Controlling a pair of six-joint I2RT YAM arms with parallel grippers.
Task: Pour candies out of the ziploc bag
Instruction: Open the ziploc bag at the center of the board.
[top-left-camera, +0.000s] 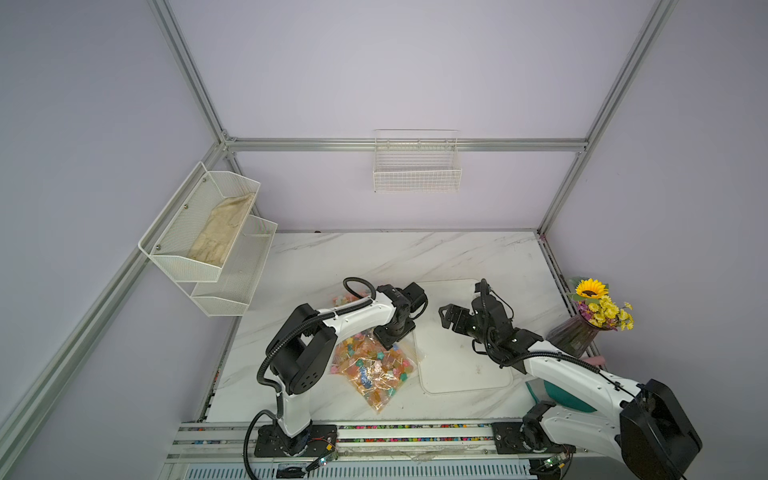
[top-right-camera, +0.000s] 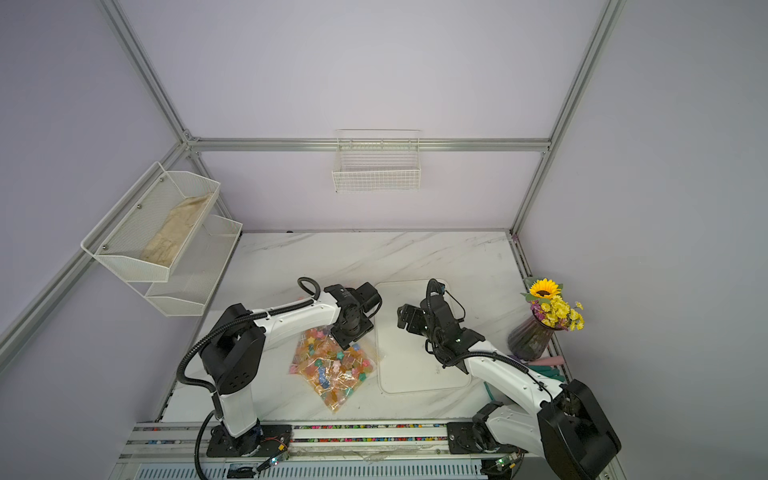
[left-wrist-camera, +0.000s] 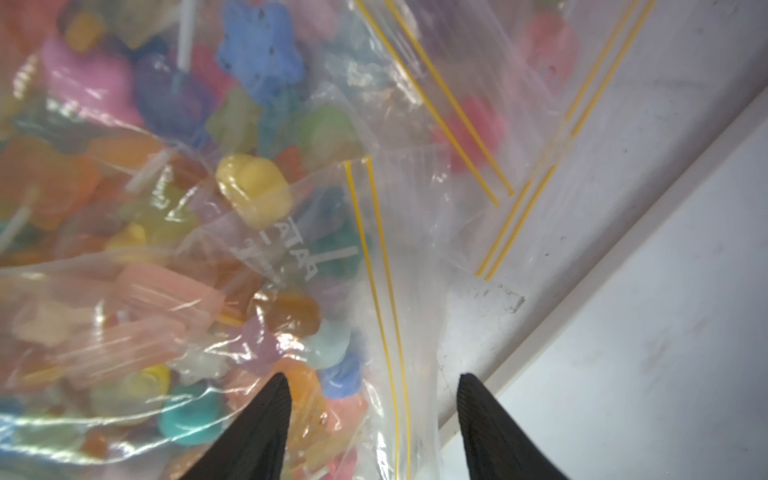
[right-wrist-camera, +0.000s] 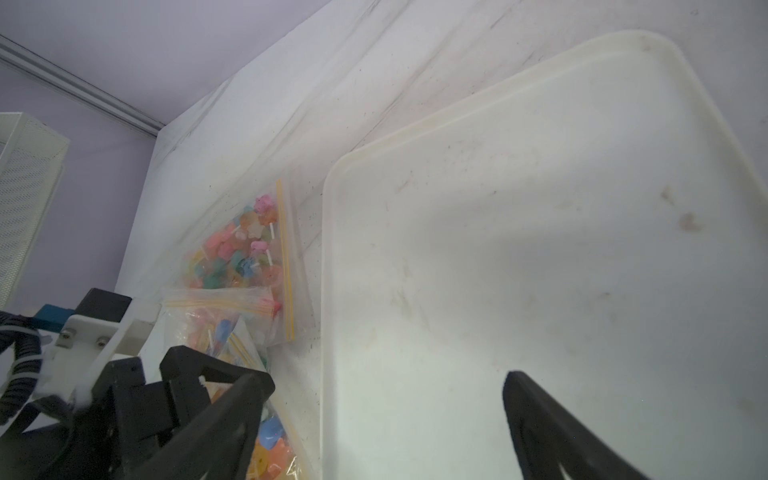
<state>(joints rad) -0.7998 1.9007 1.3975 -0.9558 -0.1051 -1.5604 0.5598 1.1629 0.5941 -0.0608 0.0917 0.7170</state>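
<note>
A clear ziploc bag (top-left-camera: 374, 370) (top-right-camera: 332, 370) full of coloured candies (left-wrist-camera: 253, 187) lies flat on the marble table, left of a white tray (top-left-camera: 465, 374). My left gripper (top-left-camera: 386, 337) (left-wrist-camera: 372, 378) points down over the bag's far end. It is open, and the yellow zip strip (left-wrist-camera: 386, 332) runs between its fingertips. More candy bags overlap there; another bag (right-wrist-camera: 249, 249) lies farther back. My right gripper (top-left-camera: 446, 316) (right-wrist-camera: 388, 378) hangs open over the tray's left part with nothing in it.
A dark vase of yellow flowers (top-left-camera: 582, 328) stands at the table's right edge. A teal object (top-left-camera: 561, 395) lies under the right arm. White mesh shelves (top-left-camera: 208, 232) hang on the left wall, a wire basket (top-left-camera: 417, 174) on the back wall.
</note>
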